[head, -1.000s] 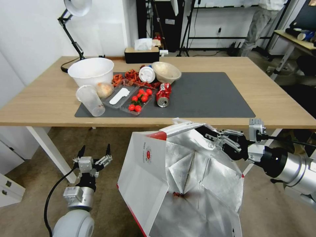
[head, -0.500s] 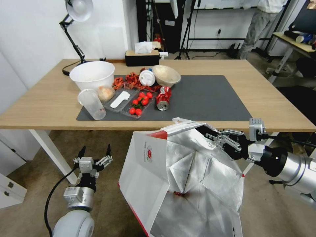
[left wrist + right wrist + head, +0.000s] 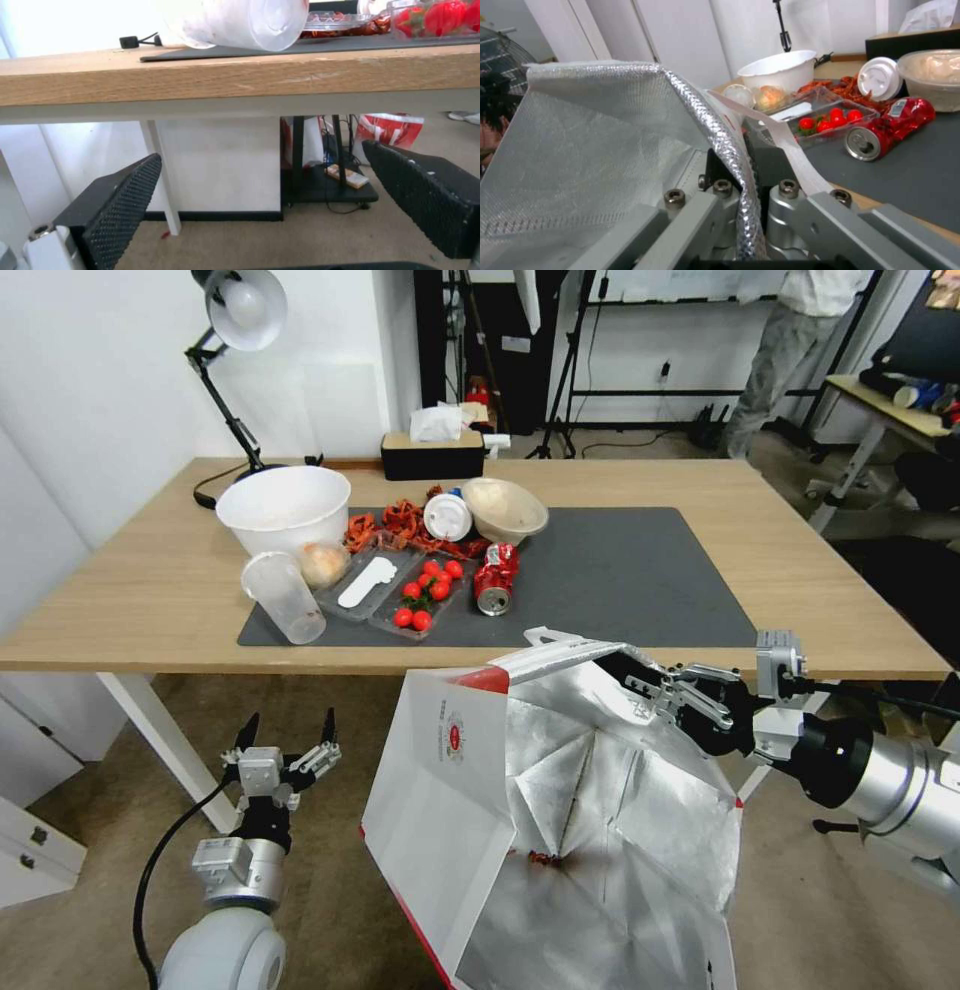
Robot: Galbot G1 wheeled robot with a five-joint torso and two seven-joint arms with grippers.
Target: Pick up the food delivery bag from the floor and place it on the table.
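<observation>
While its small round red logo (image 3: 455, 737) can be seen, no writing on the bag (image 3: 560, 830) can be read. The bag is held off the floor (image 3: 340, 910) before the table (image 3: 150, 590), its foil rim pinched by the right gripper (image 3: 665, 690). A crushed red can (image 3: 495, 568), tomatoes (image 3: 425, 588) and a white bowl (image 3: 283, 508) are crowded on the mat (image 3: 620, 570). The left gripper (image 3: 285, 740) is kept upright below the table edge, fingers spread.

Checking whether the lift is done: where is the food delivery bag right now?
In the head view, the food delivery bag hangs in front of the table near edge, its foil rim pinched by the right gripper.
</observation>
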